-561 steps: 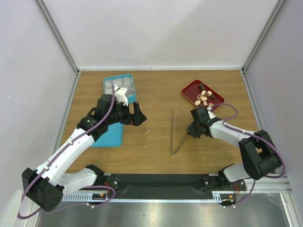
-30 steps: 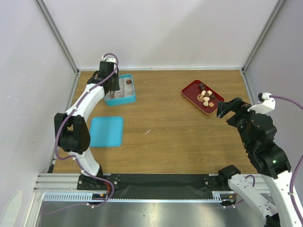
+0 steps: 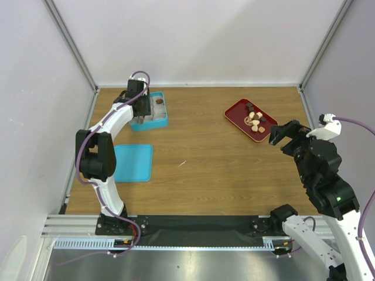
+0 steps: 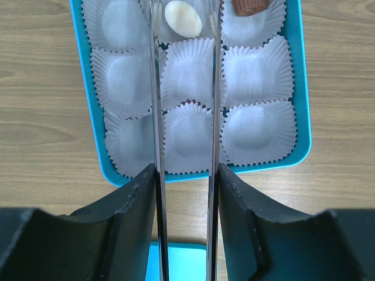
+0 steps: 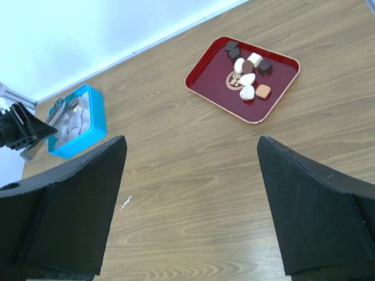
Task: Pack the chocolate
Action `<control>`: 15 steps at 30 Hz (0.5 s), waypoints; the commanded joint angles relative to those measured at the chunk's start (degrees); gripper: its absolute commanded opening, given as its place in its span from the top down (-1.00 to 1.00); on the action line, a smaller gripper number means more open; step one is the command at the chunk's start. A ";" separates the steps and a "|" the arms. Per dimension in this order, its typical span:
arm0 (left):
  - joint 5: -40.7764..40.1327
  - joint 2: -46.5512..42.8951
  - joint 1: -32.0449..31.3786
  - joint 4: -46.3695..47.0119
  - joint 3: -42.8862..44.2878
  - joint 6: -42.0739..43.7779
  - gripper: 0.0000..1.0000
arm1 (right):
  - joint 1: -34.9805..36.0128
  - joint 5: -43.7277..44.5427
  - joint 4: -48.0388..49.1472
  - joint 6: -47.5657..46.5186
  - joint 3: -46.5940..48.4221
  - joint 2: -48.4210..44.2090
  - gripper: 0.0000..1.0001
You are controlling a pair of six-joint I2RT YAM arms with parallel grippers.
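Now the tongs (image 4: 157,88), which were held by the right hand at the middle of the surface (image 3: 211,164) a while back, sit pinched between the fingers of the left hand (image 4: 186,175). Their two metal arms reach out over the teal box (image 4: 299,88) at the far left. Back then both arms crouched low toward the middle. The right hand (image 5: 190,146) is now lifted at the right side, fingers spread wide with nothing between them, as it was a second ago. Over that second the left elbow has swung slightly rightward.

By count: one box, one teal lid (image 3: 133,163) lying flat on its near side, one red tray (image 5: 211,88) at the far right, and one pair of tongs. The box shows nine white paper cups (image 4: 256,73), three rows of three.

Of the chocolate (image 5: 247,73), two pieces are in the box. A cream piece (image 4: 183,17) lies in the far middle cup between the tong arms, and a brown piece (image 4: 249,4) is in the far right cup. The others lie on the tray, about nine, bunched too closely for a sure count
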 commanded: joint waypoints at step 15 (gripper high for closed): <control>3.93 -14.73 -7.48 -6.03 4.45 1.28 0.09 | -0.08 2.49 -1.11 -0.13 1.67 -1.26 -0.99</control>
